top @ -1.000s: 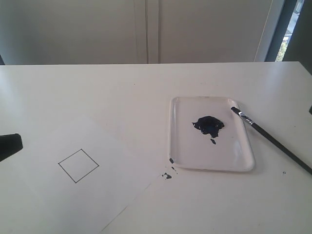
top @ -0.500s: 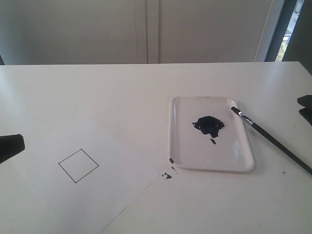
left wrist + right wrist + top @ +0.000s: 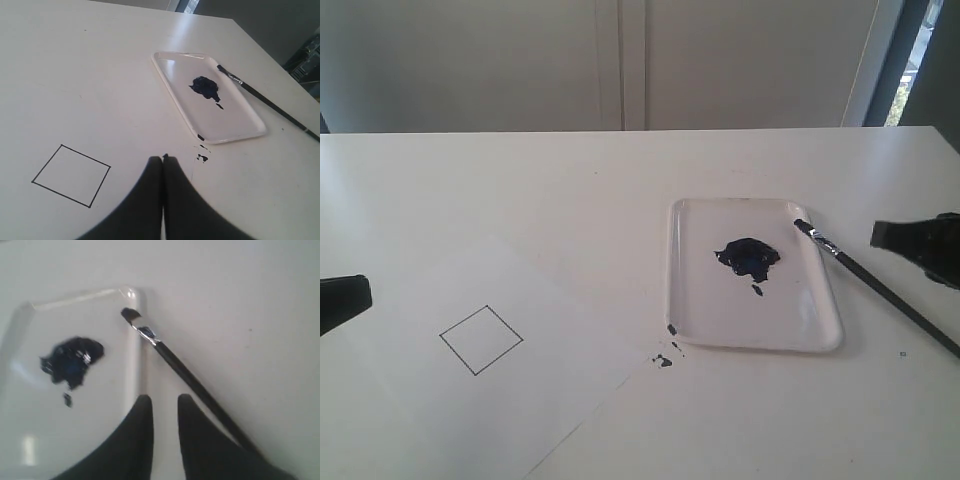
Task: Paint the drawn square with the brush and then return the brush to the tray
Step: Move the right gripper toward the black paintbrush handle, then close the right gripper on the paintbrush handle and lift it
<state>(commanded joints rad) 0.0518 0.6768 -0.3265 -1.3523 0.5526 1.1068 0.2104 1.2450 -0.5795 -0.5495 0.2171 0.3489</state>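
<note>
White desk [image 3: 620, 170] stretched in front of pale wall panels [image 3: 620, 60]. Toward the right sat the tray [image 3: 692, 300], a dark blue paint blob [image 3: 748, 255] in its middle and a few paint specks [image 3: 663, 360] on the desk off one corner. The brush [image 3: 880, 290] lay with its tip on the tray's right rim and its black handle slanting off onto the desk. The right claw [image 3: 165, 400] hung just beside the handle, its 2 fingers apart and empty. The drawn square [image 3: 481, 340] stood blank on a paper sheet [image 3: 560, 400] at left, well apart from the tray. Near it, the left claw [image 3: 162, 159] had its fingers pressed together, holding nothing.
</note>
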